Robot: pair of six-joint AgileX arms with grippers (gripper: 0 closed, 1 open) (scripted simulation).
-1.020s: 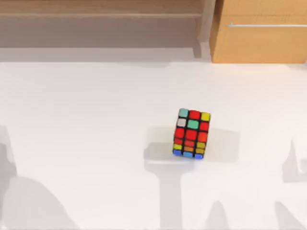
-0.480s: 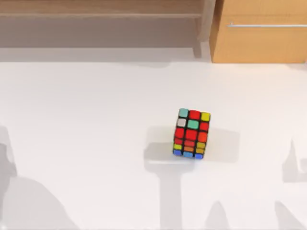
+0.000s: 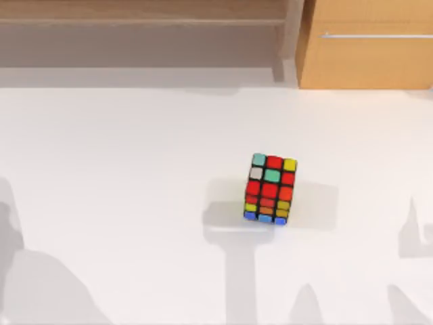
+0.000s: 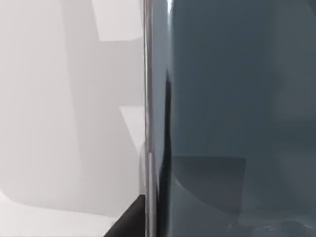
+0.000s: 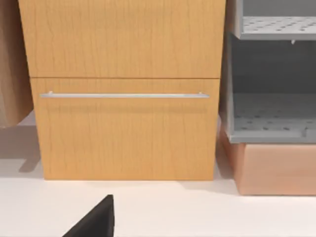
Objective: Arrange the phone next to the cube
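White surface point(image 3: 122, 203) is plain, just shadows on it. A wooden cabinet point(image 5: 126, 89) with a thin silver handle point(image 5: 123, 95) stands at the back right, and a long wooden shelf point(image 3: 142, 20) runs left of it. Beside the cabinet there's also a grey perforated rack point(image 5: 271, 74) on a tan block point(image 5: 271, 170).

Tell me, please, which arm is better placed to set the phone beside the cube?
Left, probably: the phone looms close before its wrist camera, while the right wrist camera faces a wooden cabinet. The cube stands right of centre.

Phone point(image 4: 237, 98): glossy dark glass screen, polished metal rim; cube point(image 3: 270, 188): black plastic with smooth coloured stickers; table point(image 3: 122, 189): matt white; cabinet point(image 5: 126, 89): wood grain with brushed metal handle point(image 5: 123, 95).
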